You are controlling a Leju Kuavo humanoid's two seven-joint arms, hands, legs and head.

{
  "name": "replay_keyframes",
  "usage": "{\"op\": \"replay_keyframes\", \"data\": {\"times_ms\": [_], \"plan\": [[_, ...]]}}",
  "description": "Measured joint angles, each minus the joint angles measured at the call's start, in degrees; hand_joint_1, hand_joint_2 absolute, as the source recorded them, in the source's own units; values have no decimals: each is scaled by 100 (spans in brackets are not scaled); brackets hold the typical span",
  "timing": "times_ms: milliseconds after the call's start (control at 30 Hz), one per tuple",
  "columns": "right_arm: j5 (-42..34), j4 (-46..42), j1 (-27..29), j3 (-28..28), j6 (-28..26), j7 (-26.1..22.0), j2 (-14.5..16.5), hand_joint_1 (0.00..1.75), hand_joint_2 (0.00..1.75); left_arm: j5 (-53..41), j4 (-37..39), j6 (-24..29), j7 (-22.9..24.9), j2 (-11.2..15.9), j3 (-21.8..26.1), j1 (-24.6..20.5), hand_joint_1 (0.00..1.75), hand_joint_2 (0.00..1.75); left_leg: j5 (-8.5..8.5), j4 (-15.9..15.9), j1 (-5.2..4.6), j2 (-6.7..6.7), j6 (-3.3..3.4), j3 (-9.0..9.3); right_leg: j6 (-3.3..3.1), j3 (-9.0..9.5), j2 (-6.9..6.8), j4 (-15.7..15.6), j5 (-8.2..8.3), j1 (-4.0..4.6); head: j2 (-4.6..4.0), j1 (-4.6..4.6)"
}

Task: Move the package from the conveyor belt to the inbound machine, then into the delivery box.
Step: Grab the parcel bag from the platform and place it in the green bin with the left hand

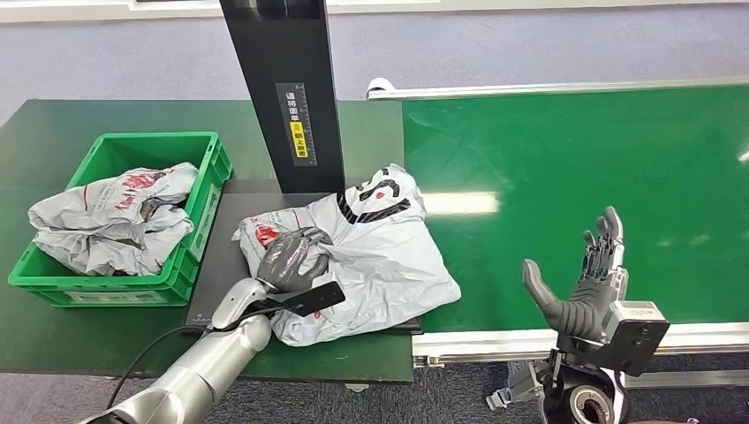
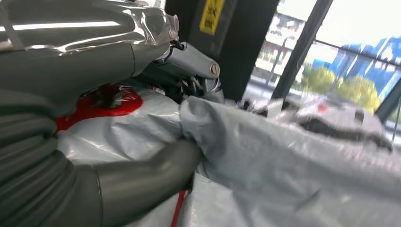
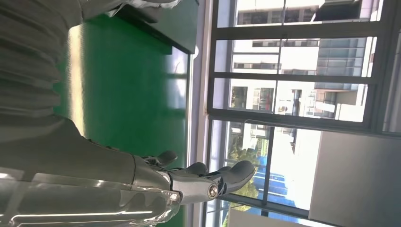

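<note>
The package, a crumpled grey plastic mailer bag printed in black and red, is being shown lying on the black platform of the inbound machine, at the foot of the machine's dark upright column; one edge of the bag is overhanging onto the green conveyor belt. The left hand is being pressed down onto the bag's left part, its dark fingers curled into the plastic so that a fold is being gripped; in the left wrist view the thumb is being seen tucked under a ridge of the package. The right hand is being held above the near edge of the belt, palm upright, fingers spread and nothing in it. The green delivery box is being shown on the dark green desk, touching the platform's left side, with other grey bags piled inside it.
</note>
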Motion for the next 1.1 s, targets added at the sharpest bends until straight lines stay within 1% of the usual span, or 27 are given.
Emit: {"op": "replay_keyframes", "data": {"times_ms": [67, 133, 300, 400, 500, 667, 867, 1000, 1100], "plan": [[10, 1, 39, -49, -30, 5, 0, 0, 175, 78, -531, 44, 57, 131, 43, 153, 175, 175, 0, 0, 0, 1, 0, -16, 0, -17, 1, 1, 0, 1, 0, -1], [10, 3, 81, -105, -38, 10, 0, 0, 175, 89, -1216, 71, 168, 283, 139, 325, 175, 175, 0, 0, 1, 3, 0, -33, 0, -34, 3, 2, 0, 1, 1, 0], [-33, 7, 169, -218, -21, 5, -3, 0, 175, 16, -2977, 62, 356, 696, 553, 673, 175, 175, 0, 0, 1, 8, 0, -57, -1, -59, 8, 3, -1, 2, 0, 1], [-61, 9, 192, -259, -19, -2, -7, 0, 175, 64, -3661, 2, 377, 893, 812, 782, 175, 175, 0, 0, 1, 16, -1, -60, -1, -62, 8, 2, -1, 2, -1, 1], [-98, 10, 198, -275, -19, -14, -10, 0, 175, 54, -4056, 60, 374, 1019, 981, 867, 175, 175, 0, -1, 1, 19, -1, -61, -1, -62, 8, 2, -1, 2, 0, 1], [-214, 10, 229, -316, -46, -89, -37, 0, 175, 109, -4410, 266, 344, 1241, 1320, 916, 175, 175, 0, 0, 1, 22, -1, -59, -1, -63, 11, 2, -1, 2, -1, 1], [-304, 20, 261, -358, -90, -117, -60, 0, 175, 276, -5042, 720, 224, 1378, 1848, 928, 175, 175, 0, -1, 2, 23, -1, -61, -1, -66, 14, 3, -1, 3, 0, 1], [-372, 47, 263, -358, -150, -147, -71, 0, 175, 398, -5456, 881, 264, 1574, 2262, 746, 175, 175, 0, -1, 2, 24, -1, -61, -2, -67, 17, 3, -1, 4, 0, 1], [-441, 56, 292, -358, -206, -198, -95, 0, 175, 413, -5531, 947, 443, 1787, 2626, 507, 175, 175, 1, -1, 4, 25, -2, -60, -2, -67, 19, 3, -1, 6, 0, 1]]}}
